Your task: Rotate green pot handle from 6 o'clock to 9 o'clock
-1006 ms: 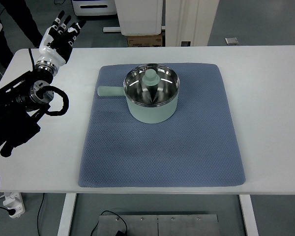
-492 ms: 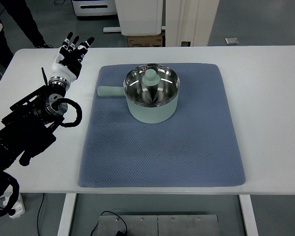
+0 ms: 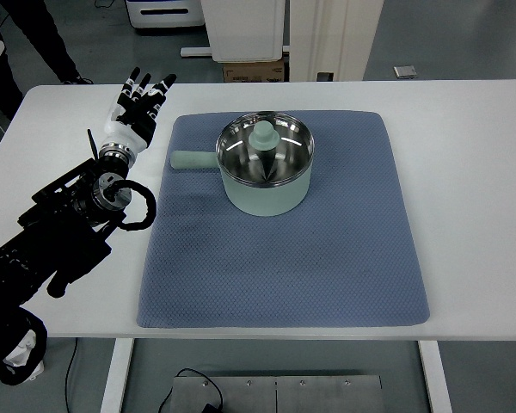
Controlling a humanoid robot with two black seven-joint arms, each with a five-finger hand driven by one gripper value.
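A pale green pot (image 3: 267,176) with a shiny steel inside stands on the blue mat (image 3: 284,258), toward the mat's far half. Its green handle (image 3: 193,160) points left, level with the pot's rim. A green knob (image 3: 264,132) stands on top of the pot's clear glass lid. My left hand (image 3: 140,103) is over the white table just left of the mat's far corner, fingers spread and pointing away, holding nothing. It is apart from the handle, roughly a hand's length up and left of the handle's tip. The right arm is out of view.
The white table (image 3: 473,172) lies bare to the right of the mat. My black left forearm (image 3: 60,228) crosses the table's left side. A person's dark legs (image 3: 34,34) stand beyond the far left corner. White cabinets and a cardboard box (image 3: 254,69) sit behind the table.
My left hand and forearm have moved to the right and slightly nearer, toward the mat's left edge. The pot and its handle have not moved.
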